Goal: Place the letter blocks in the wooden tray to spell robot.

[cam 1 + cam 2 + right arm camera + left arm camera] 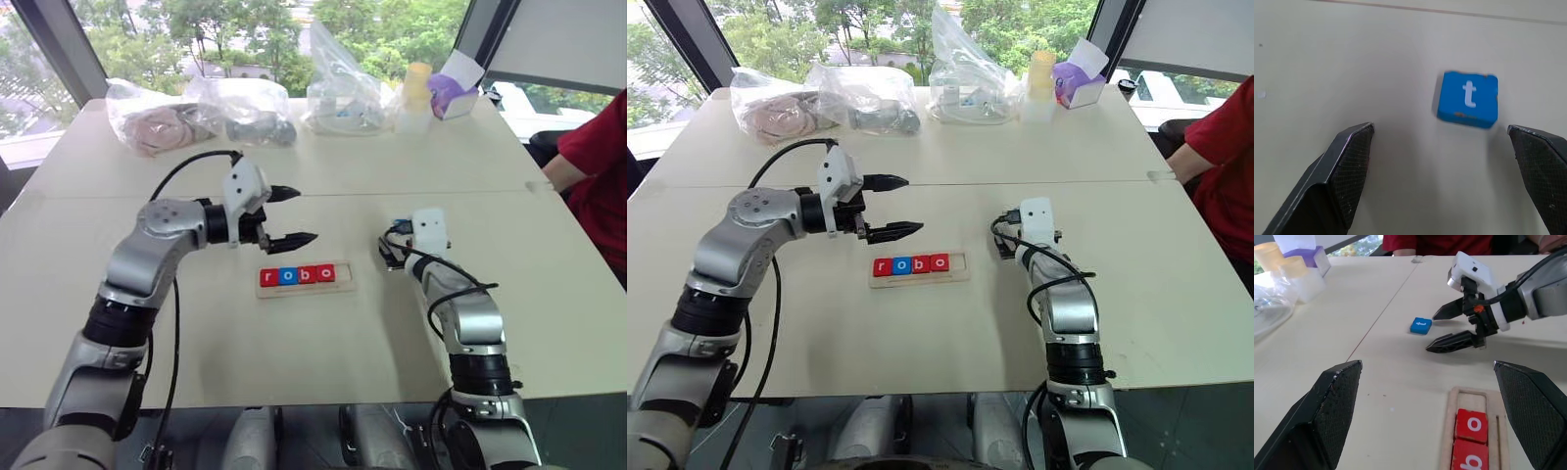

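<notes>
The right gripper fills the foreground of its own wrist view, its two black fingers spread wide apart and gripping nothing, with the blue "t" block lying flat on the bare tabletop just ahead of the gap, toward the upper right of that frame.

In the head views the pale table fills most of the middle of the picture. A row of clear plastic bags and a purple tissue box sit along its far edge at the top, and a person's red sleeve shows at the right edge.

The left gripper hangs above the table at centre-left, its fingers likewise parted and empty, just above and left of the wooden tray.

The tray lies at the centre of the frame and carries four letter blocks reading "robo": red, blue, red, red. Its last slot, at the right end, stands open.

Four of five letters look to be placed, and the step in hand appears to be fetching the final "t". The next move calls for the right gripper to centre over the small tile, lower, close on its edges, then carry it to the tray's empty right-hand slot with the letter upright.
</notes>
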{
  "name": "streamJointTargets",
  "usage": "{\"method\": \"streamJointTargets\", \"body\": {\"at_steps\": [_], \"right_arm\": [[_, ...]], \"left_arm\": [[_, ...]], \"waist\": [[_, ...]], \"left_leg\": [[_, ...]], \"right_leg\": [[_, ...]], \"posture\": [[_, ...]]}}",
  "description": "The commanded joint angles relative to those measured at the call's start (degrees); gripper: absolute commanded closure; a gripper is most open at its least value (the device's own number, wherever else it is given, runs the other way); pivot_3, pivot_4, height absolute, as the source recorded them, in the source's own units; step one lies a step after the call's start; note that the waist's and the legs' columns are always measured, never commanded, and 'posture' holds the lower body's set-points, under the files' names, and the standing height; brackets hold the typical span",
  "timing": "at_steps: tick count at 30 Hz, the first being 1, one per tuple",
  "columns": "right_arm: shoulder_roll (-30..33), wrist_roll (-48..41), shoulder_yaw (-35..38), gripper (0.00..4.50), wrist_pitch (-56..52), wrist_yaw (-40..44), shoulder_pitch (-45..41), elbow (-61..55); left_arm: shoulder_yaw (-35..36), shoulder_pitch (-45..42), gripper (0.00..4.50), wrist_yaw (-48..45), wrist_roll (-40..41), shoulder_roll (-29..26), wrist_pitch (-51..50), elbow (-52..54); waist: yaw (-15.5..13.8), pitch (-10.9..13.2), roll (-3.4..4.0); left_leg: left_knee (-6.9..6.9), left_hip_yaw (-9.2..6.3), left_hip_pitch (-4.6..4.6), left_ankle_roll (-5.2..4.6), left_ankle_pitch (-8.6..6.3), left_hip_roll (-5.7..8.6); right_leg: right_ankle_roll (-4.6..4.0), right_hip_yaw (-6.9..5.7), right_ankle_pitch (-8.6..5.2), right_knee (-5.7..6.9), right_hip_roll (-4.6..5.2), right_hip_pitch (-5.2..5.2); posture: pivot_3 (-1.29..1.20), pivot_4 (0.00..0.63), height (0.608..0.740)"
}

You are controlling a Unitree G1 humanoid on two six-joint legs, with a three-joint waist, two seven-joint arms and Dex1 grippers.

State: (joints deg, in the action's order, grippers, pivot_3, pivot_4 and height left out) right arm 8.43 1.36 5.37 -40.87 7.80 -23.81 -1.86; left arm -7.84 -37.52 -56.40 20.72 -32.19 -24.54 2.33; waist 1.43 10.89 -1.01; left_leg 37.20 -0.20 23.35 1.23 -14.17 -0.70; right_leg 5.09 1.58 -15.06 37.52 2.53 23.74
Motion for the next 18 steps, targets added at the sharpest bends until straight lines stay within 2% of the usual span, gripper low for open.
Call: {"method": "streamJointTargets", "body": {"at_steps": [1,4,6,7,12,16,18], "right_arm": [[-0.41,0.45,0.75,0.04,5.30,-3.28,-2.74,8.54],[-0.35,-0.97,2.05,0.04,8.33,-3.73,-5.37,14.58],[0.23,-1.08,2.00,0.57,10.42,-3.72,-6.58,17.43],[0.14,-1.31,1.95,0.89,10.73,-3.76,-6.80,17.81],[0.22,-1.15,0.14,3.31,10.32,-3.36,-5.52,16.15],[1.10,-0.29,-0.35,3.28,10.89,-3.97,-2.46,10.51],[1.30,-0.70,0.46,3.28,6.48,-4.75,0.49,0.38]], "left_arm": [[-0.79,-0.27,0.00,-0.53,-2.62,-0.40,3.11,-0.70],[-0.44,-0.20,0.00,-0.33,-2.97,-0.06,3.10,-0.74],[0.03,0.42,0.00,-0.24,-2.70,-0.20,2.65,0.08],[0.23,0.91,0.00,-0.23,-2.63,-0.49,2.51,0.58],[0.86,2.41,0.00,0.16,-2.31,-1.17,1.74,2.41],[0.20,3.22,0.00,-0.22,-1.99,-1.52,0.58,5.13],[-0.57,3.81,0.00,-1.79,-0.74,-2.33,-1.35,8.16]], "waist": [[0.38,0.00,0.00],[0.91,-0.01,-0.01],[0.99,-0.01,-0.01],[1.02,-0.01,-0.01],[0.77,-0.02,-0.02],[0.43,-0.02,-0.02],[0.21,-0.02,-0.01]], "left_leg": [[0.00,0.00,0.00,0.00,0.00,0.00],[0.03,-0.02,-0.14,0.02,0.02,-0.02],[0.04,-0.06,-0.23,0.02,0.02,-0.03],[0.04,-0.07,-0.26,0.02,0.02,-0.03],[0.03,-0.15,-0.21,0.02,0.02,-0.08],[0.02,-0.17,-0.18,0.02,0.01,-0.06],[-0.02,-0.17,-0.14,0.02,0.01,-0.06]], "right_leg": [[0.00,0.00,0.00,0.00,-0.02,-0.01],[0.00,0.00,0.00,0.00,-0.03,-0.18],[0.00,0.00,0.00,0.00,-0.02,-0.28],[0.00,0.00,0.00,0.00,-0.02,-0.31],[0.01,-0.03,0.00,0.00,0.03,-0.31],[0.02,-0.04,0.00,-0.01,0.09,-0.30],[0.03,-0.04,0.00,-0.04,0.10,-0.28]], "posture": [[0.00,0.150,0.740],[0.00,0.150,0.740],[0.00,0.150,0.740],[0.00,0.150,0.740],[0.00,0.150,0.740],[0.00,0.150,0.740],[0.00,0.150,0.740]]}}
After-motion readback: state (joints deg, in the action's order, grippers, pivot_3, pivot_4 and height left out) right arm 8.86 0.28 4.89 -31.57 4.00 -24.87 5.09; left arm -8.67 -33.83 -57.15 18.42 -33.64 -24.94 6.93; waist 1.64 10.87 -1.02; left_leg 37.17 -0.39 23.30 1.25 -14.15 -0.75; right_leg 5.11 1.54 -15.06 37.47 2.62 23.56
